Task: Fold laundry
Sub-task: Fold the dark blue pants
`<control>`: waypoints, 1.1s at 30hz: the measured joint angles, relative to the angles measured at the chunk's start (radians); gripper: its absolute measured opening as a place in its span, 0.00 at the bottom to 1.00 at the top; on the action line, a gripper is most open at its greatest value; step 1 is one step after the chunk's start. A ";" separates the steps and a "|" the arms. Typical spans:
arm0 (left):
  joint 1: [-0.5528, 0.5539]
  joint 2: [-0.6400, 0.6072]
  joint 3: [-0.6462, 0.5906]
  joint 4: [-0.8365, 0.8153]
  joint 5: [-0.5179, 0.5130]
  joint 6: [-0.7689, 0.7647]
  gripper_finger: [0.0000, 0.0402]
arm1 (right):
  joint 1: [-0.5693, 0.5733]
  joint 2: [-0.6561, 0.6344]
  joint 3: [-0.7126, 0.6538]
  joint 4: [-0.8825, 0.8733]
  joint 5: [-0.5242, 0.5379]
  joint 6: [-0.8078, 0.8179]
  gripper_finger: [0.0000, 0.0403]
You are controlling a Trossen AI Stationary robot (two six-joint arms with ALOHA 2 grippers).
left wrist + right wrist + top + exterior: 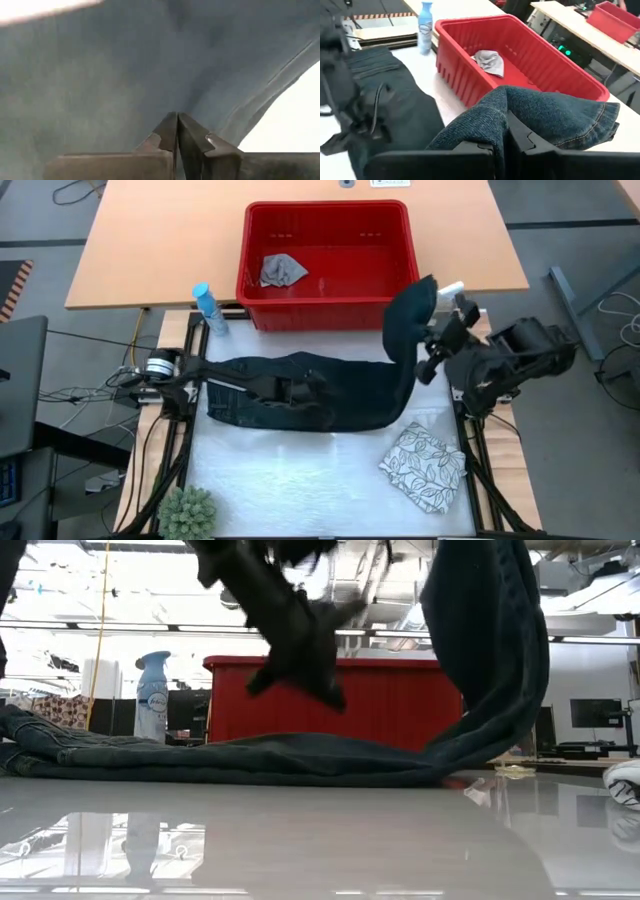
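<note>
Dark blue-black jeans point(300, 395) lie across the middle of the table, waist end toward the left. One leg point(410, 320) rises at the right, where my right gripper point(507, 132) is shut on it high above the table. My left gripper point(310, 385) is shut with nothing between its fingers. In the low view it hangs a little above the flat jeans point(300, 755), and its fingertips point(335, 698) are clear of the cloth. A white cloth with grey leaf print point(425, 465) lies flat at the near right. A small grey cloth point(282, 270) lies in the red basket point(330, 210). My right gripper pinches the jeans' leg near its hem end, on a bunched fold of denim point(520, 107) that bulges over the fingers. The hem point(602, 117) droops to one side. The leg point(490, 650) hangs below the hold and curves down to the part resting on the table.
The red basket stands at the table's far edge, with a blue spray bottle point(208, 308) to its left. A small green plant point(188, 512) sits at the near left corner. Bare white tabletop point(290, 475) lies between the jeans and the near edge.
</note>
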 joint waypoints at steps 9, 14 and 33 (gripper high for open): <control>0.030 -0.388 0.003 -0.018 -0.103 0.059 0.00 | -0.015 0.093 0.000 0.360 0.031 -0.343 0.08; 0.039 -0.641 0.002 -0.095 -0.190 0.062 0.00 | -0.067 0.166 0.000 0.640 -0.071 -0.600 0.08; -0.046 -0.941 0.003 -0.274 -0.315 0.060 0.00 | -0.288 0.581 0.000 1.137 -0.452 -0.847 0.08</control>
